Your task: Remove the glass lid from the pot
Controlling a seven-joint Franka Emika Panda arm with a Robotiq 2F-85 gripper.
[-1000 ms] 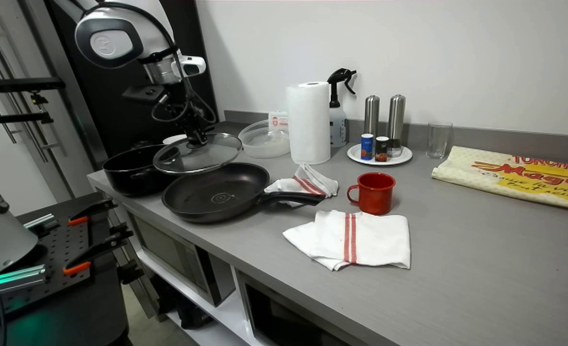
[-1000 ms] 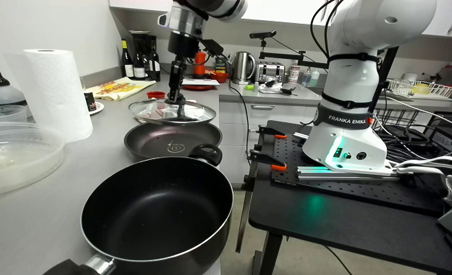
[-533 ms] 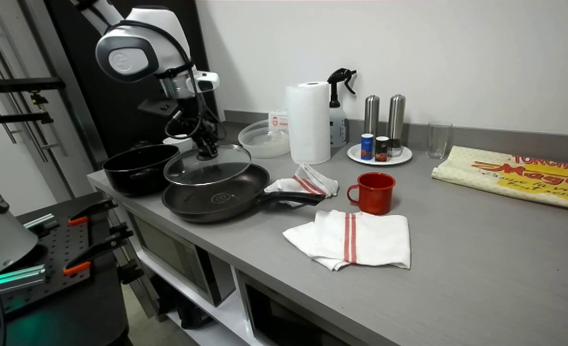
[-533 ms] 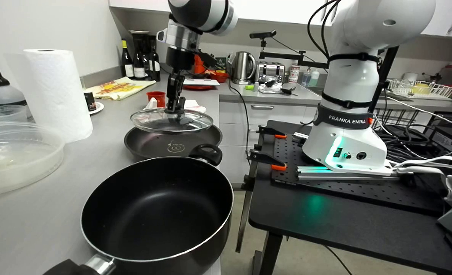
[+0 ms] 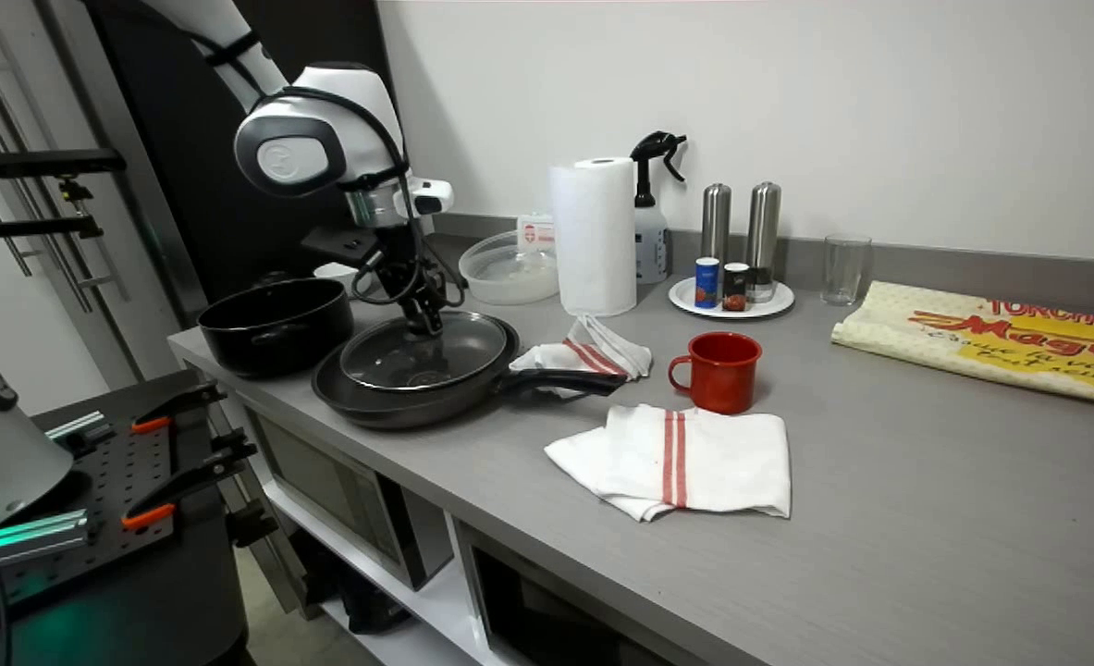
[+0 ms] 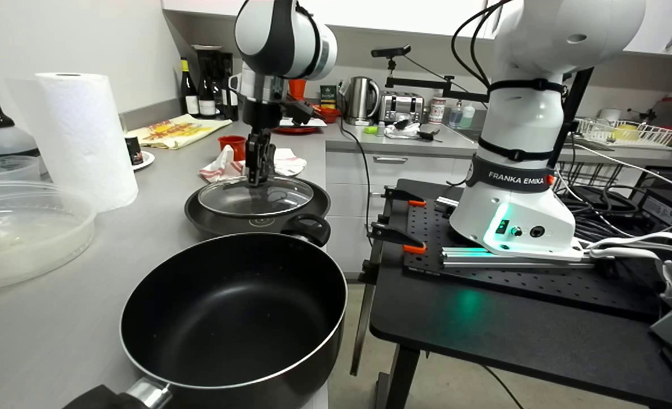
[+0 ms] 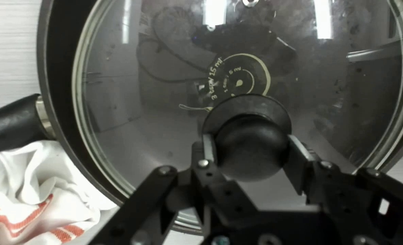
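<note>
1. Low in the wrist view, the tool [image 7: 251, 147] clamps the lid [image 7: 174, 136] by its knob [image 7: 253, 154].
2. Mid-left in an exterior view, the lid is over the pan [image 5: 399, 416], presumably for support; the pot [image 5: 239, 345] stands open.

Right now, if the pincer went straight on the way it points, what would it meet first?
Most likely the frying pan, with the glass lid in between: the pincer points down, gripping the lid's knob. Whether lid and pan already touch is unclear.

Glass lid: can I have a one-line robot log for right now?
hand: closed on black knob | glass lid: over frying pan, contact unclear | pot: uncovered
</note>
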